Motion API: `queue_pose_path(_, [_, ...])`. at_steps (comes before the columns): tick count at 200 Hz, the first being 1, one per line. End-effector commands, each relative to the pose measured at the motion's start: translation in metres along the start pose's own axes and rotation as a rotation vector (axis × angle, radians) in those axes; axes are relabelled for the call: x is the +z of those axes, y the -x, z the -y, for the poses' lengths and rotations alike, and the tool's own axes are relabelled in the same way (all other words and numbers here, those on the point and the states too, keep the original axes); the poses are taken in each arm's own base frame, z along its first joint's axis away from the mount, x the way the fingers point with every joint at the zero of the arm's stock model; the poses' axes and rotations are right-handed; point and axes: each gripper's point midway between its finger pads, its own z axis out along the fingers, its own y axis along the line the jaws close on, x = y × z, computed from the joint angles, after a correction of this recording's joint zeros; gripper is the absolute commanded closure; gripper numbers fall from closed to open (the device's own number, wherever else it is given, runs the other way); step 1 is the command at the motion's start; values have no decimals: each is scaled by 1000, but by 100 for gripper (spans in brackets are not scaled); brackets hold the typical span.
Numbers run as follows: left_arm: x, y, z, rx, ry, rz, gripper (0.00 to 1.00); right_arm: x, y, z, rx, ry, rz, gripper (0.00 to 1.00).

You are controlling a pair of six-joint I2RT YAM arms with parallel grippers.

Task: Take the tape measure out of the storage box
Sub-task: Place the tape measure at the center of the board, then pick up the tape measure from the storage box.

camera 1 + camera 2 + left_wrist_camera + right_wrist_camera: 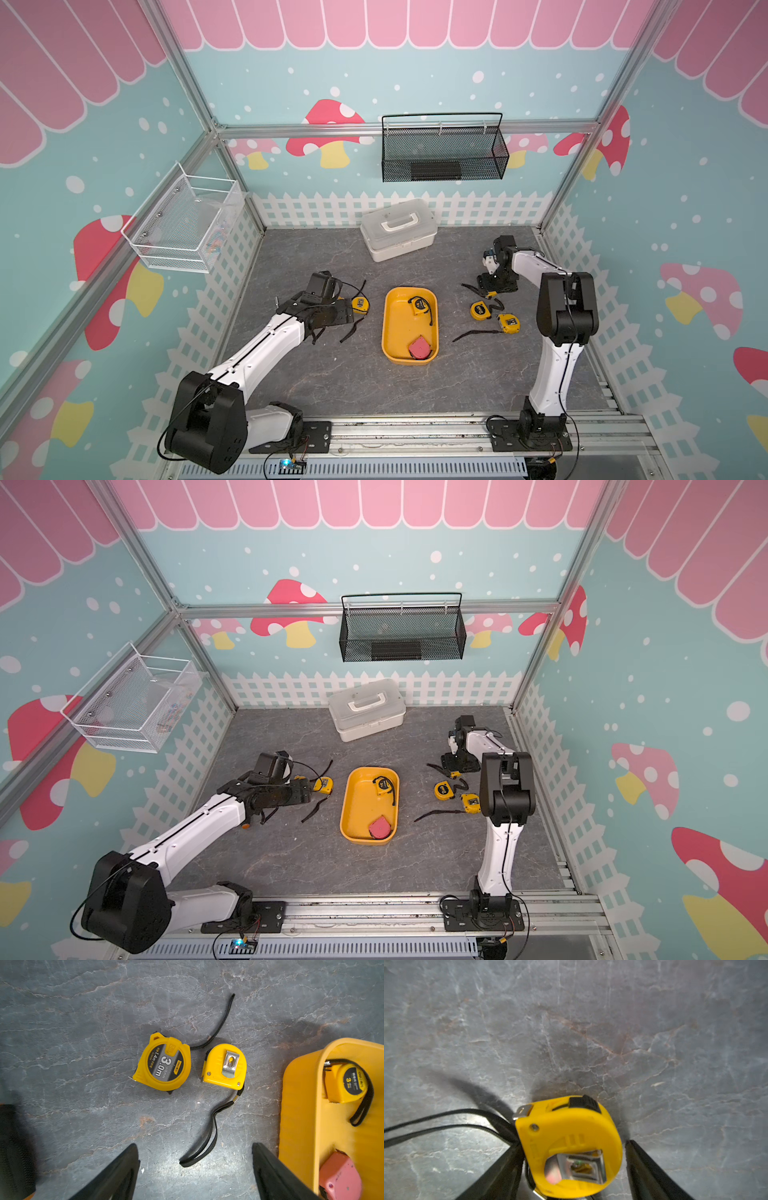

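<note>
The orange-yellow storage box (390,328) (351,808) sits mid-table. Inside lie a yellow tape measure (419,305) (345,1082) with a black strap and a pink one (420,348) (340,1176). My left gripper (343,316) (194,1146) hovers open just left of the box, nothing between its fingers; two yellow tape measures (164,1064) (225,1066) lie on the table ahead of it. My right gripper (490,286) (574,1145) is low at the table's right side, open, with another yellow tape measure (569,1142) between its fingers and a gap at one finger.
Two more yellow tape measures (480,310) (508,323) lie right of the box. A white lidded case (398,235) stands at the back. A black mesh basket (444,149) hangs on the back wall, a white wire basket (183,220) on the left wall.
</note>
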Motion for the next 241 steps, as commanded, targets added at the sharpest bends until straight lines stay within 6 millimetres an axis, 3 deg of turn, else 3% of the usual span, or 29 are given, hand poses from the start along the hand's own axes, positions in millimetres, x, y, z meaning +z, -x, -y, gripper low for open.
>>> queue_pose_path(1, [-7,7,4,9,-29,24,14,-17,-5,-3,13,13,15,20])
queue_pose_path(43, [-6,8,19,42,-75,10,14,-50,3,-6,7,21,92,18])
queue_pose_path(46, [-6,8,21,50,-79,7,14,-61,6,-7,5,23,119,18])
queue_pose_path(73, [-7,9,45,152,-86,-5,14,-84,4,-18,-5,52,177,17])
queue_pose_path(81, [-9,5,61,214,-100,-12,14,-90,1,-23,-10,58,190,17])
queue_pose_path(111, [-15,-1,99,368,-133,-25,14,-107,-17,-52,-44,101,233,17])
queue_pose_path(141, [-6,-26,139,474,-181,-111,14,-104,-49,-75,-46,123,228,16])
queue_pose_path(179, [11,-56,179,581,-220,-192,14,-106,-77,-76,-22,119,234,15])
queue_pose_path(206, [20,-72,196,606,-242,-238,14,-104,-86,-73,-21,102,216,14])
queue_pose_path(241, [30,-88,201,617,-243,-289,14,-94,-90,-74,-2,112,197,13])
